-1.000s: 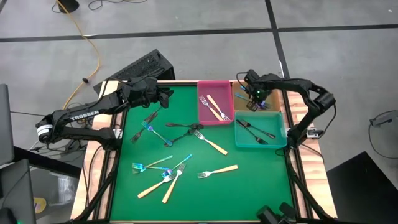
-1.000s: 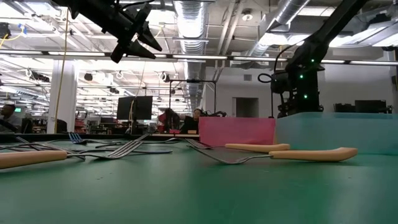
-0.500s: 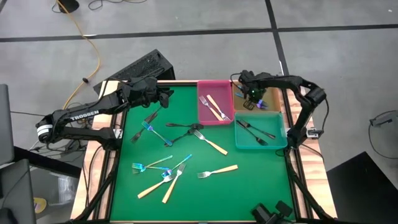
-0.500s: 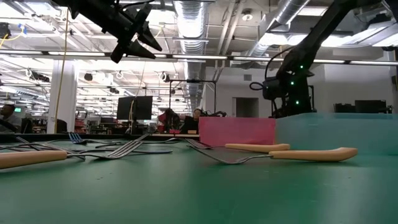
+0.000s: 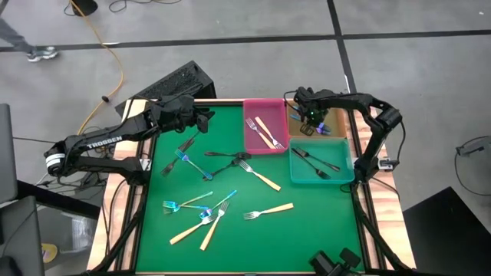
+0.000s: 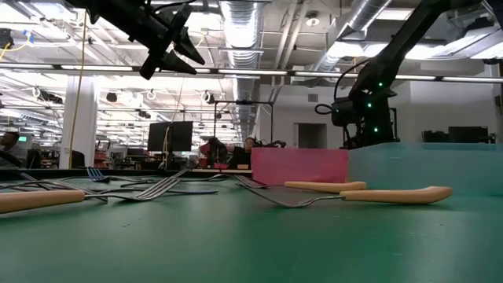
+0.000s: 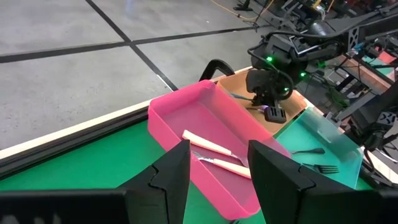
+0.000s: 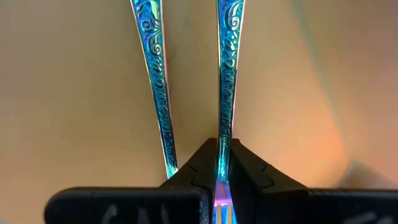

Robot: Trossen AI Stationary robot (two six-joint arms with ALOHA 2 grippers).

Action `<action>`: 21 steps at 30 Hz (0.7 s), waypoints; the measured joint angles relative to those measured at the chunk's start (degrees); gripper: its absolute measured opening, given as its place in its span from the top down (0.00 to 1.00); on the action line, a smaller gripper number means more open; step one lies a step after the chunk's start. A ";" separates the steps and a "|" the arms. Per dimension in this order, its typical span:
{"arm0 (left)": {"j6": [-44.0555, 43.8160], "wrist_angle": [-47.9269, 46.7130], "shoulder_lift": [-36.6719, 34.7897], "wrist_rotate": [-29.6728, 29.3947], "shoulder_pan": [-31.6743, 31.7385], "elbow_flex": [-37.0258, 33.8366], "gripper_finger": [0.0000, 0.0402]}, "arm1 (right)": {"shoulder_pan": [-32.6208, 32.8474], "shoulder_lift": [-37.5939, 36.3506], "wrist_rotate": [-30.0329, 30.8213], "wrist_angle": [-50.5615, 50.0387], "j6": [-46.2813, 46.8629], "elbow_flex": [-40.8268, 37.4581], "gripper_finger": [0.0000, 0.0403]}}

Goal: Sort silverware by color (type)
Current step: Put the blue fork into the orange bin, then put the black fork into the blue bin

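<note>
Your right gripper [image 8: 219, 177] sits low in the tan bin [image 5: 335, 120], fingers pinched narrow on an iridescent blue fork [image 8: 223, 74] — a second blue fork [image 8: 154, 81] lies just beside it. Your left gripper [image 7: 214, 171] hovers above the worktop [image 5: 307, 222] near the pink bin [image 7: 186, 112], fingers apart and empty — other forks lie scattered on the green.

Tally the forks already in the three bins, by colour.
Tan-handled forks, pink bin: 2
Black forks, teal bin: 2
Blue forks, brown bin: 2, one gripped by the right pincer
Total: 6
</note>
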 joint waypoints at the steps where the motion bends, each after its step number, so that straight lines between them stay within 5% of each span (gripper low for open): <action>1: 0.00 0.00 0.00 0.00 0.00 0.00 0.64 | 0.00 0.00 -0.06 -0.01 0.00 0.00 0.87; 21: 0.04 -0.01 0.00 -0.03 0.00 0.00 0.64 | -1.18 0.00 -5.66 -3.77 -0.44 3.02 0.73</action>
